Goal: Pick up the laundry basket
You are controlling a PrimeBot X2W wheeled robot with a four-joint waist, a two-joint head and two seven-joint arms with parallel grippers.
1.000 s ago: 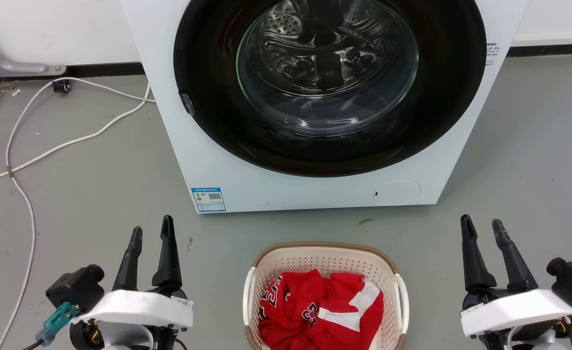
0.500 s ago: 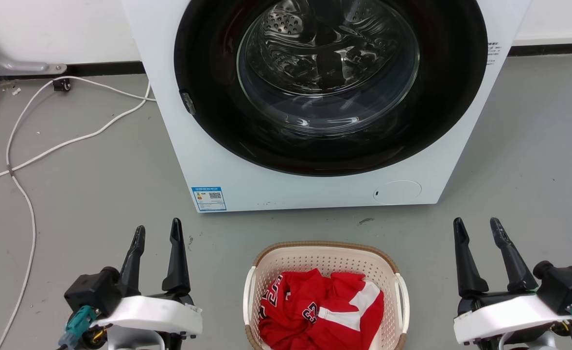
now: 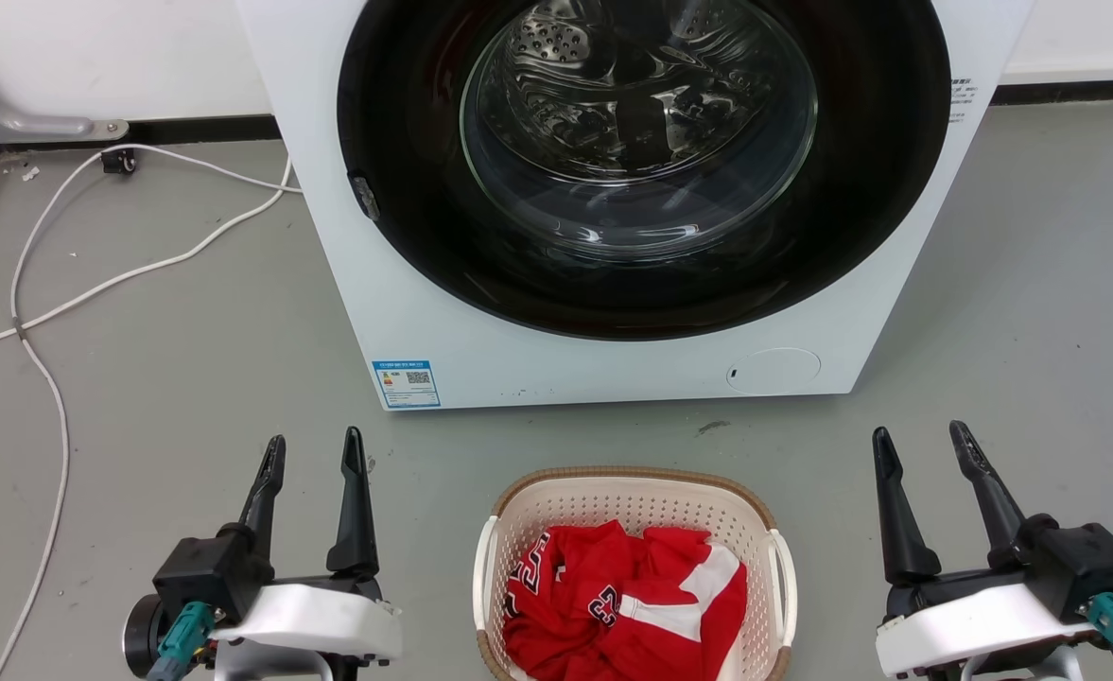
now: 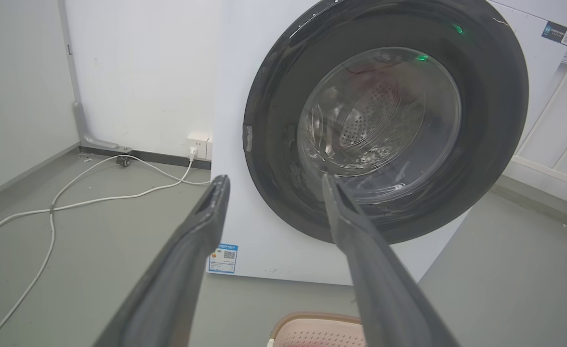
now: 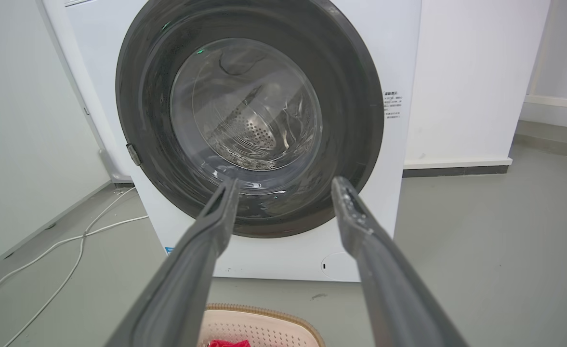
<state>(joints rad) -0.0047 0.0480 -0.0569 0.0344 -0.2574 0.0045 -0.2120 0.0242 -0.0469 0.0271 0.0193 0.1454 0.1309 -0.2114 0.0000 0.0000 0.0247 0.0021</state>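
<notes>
The laundry basket [image 3: 632, 499], cream perforated plastic with a brown woven rim and white side handles, stands on the grey floor at the bottom centre of the head view. A red and white garment [image 3: 622, 605] lies inside it. My left gripper [image 3: 316, 446] hovers open to the basket's left, nothing between its fingers. Off to the basket's right my right gripper [image 3: 925, 437] is open and empty too. The basket's far rim [image 4: 312, 319] peeks in at the bottom of the left wrist view, under the open left gripper [image 4: 274, 179]. Below the right gripper [image 5: 285, 182], the basket rim [image 5: 269, 313] shows too.
A white front-loading washing machine [image 3: 443, 312] with a dark round door [image 3: 641, 161] stands just behind the basket. White cables [image 3: 55, 303] trail over the floor at the left, toward a wall socket [image 4: 199, 144]. Bare grey floor lies to either side of the basket.
Both grippers have drawn slightly inward toward the basket and rotated, their wrist cameras swinging round. The basket and garment have stayed put.
</notes>
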